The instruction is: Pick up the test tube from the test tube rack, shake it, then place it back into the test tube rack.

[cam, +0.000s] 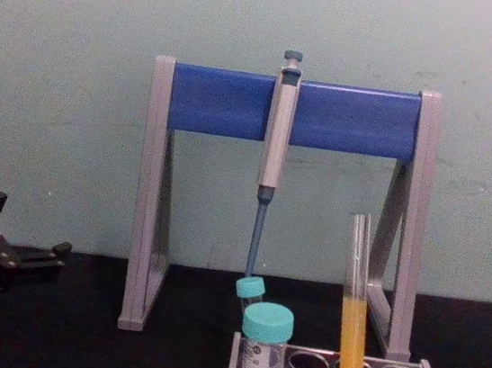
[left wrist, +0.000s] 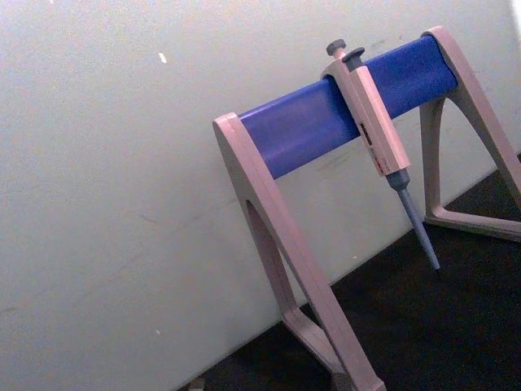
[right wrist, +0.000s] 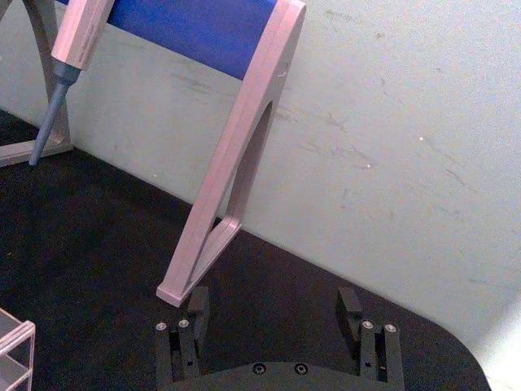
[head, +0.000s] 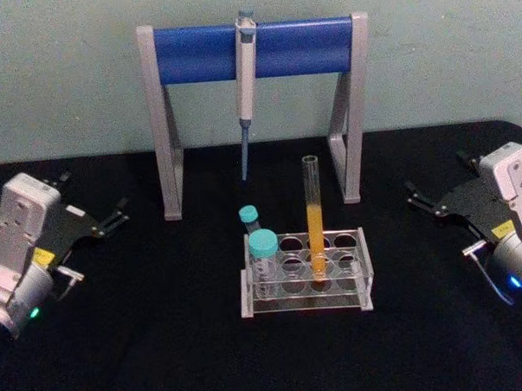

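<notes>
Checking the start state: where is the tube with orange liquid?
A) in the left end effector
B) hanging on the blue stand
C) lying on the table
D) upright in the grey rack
D: the test tube stands upright in the test tube rack; the left end effector and right end effector sit apart at the sides.

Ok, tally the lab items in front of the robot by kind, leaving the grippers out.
Test tube: 1
Teal-capped vials: 2
Test tube rack: 1
Pipette stand: 1
Pipette: 1
Total: 6

Left gripper (head: 96, 190), right gripper (head: 434, 171), parked (jaws apart)
</notes>
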Controlling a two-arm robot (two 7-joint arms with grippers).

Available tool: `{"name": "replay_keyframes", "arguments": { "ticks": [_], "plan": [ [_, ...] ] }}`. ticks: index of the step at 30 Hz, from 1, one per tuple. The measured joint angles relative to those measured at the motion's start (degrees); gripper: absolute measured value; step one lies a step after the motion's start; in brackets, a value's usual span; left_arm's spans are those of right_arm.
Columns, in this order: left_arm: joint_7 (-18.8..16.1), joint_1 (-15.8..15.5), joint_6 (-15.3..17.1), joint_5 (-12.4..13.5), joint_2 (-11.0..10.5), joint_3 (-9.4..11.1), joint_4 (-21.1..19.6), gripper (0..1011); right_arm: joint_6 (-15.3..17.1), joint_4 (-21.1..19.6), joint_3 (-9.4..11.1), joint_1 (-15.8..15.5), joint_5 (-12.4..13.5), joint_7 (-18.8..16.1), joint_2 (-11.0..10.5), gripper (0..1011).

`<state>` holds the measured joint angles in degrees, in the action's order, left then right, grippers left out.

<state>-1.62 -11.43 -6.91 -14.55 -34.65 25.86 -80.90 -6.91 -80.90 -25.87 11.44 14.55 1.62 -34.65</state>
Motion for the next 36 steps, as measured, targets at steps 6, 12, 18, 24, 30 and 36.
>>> {"name": "replay_keyframes", "arguments": {
  "ticks": [6,12,18,24,30,36],
  "plan": [
    [0.0,0.0,0.0,0.0,0.0,0.0,0.0,1001,0.0,0.0,0.0,0.0,0.0,0.0,0.0,1000],
    [0.0,0.0,0.0,0.0,0.0,0.0,0.0,1002,0.0,0.0,0.0,0.0,0.0,0.0,0.0,1000],
    [0.0,0.0,0.0,0.0,0.0,0.0,0.0,1001,0.0,0.0,0.0,0.0,0.0,0.0,0.0,1000],
    [0.0,0.0,0.0,0.0,0.0,0.0,0.0,1001,0.0,0.0,0.0,0.0,0.0,0.0,0.0,1000],
    [0.0,0.0,0.0,0.0,0.0,0.0,0.0,1002,0.0,0.0,0.0,0.0,0.0,0.0,0.0,1000],
    [0.0,0.0,0.0,0.0,0.0,0.0,0.0,1001,0.0,0.0,0.0,0.0,0.0,0.0,0.0,1000]
  ]
}}
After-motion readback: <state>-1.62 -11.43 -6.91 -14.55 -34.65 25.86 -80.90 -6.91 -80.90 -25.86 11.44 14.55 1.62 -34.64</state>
